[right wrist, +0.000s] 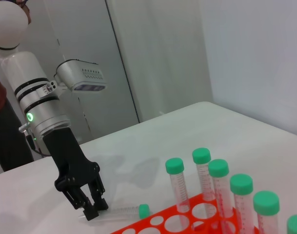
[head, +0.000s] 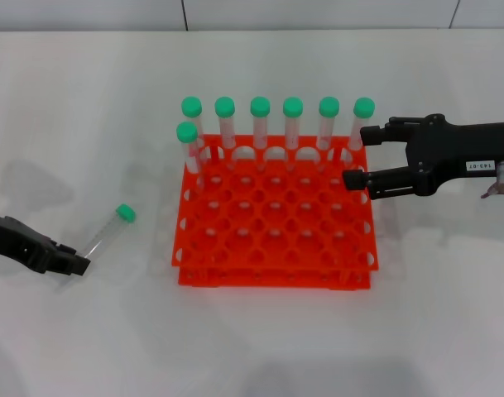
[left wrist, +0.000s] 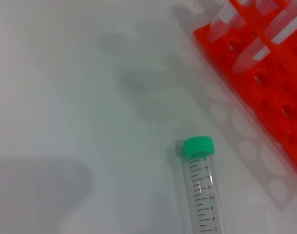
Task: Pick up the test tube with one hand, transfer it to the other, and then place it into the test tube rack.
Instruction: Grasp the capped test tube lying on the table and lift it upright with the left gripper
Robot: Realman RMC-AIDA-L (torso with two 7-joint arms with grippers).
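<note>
The test tube [head: 107, 231] lies flat on the white table, left of the orange-red rack [head: 272, 277], with its green cap toward the rack. My unlabelled left gripper [head: 78, 265] is low over the table at the tube's tapered end. The left wrist view shows the tube [left wrist: 202, 195] and a corner of the rack [left wrist: 280, 97]. The right wrist view shows the left gripper [right wrist: 95, 210] at the tube's [right wrist: 124, 212] tip. My labelled right gripper [head: 359, 155] is open and empty over the rack's back right corner.
Several green-capped tubes [head: 260, 124] stand in the rack's back row, with one more in the second row at the left [head: 188, 145]. The right gripper's far finger is close to the rightmost standing tube [head: 363, 107]. The rack's other holes hold nothing.
</note>
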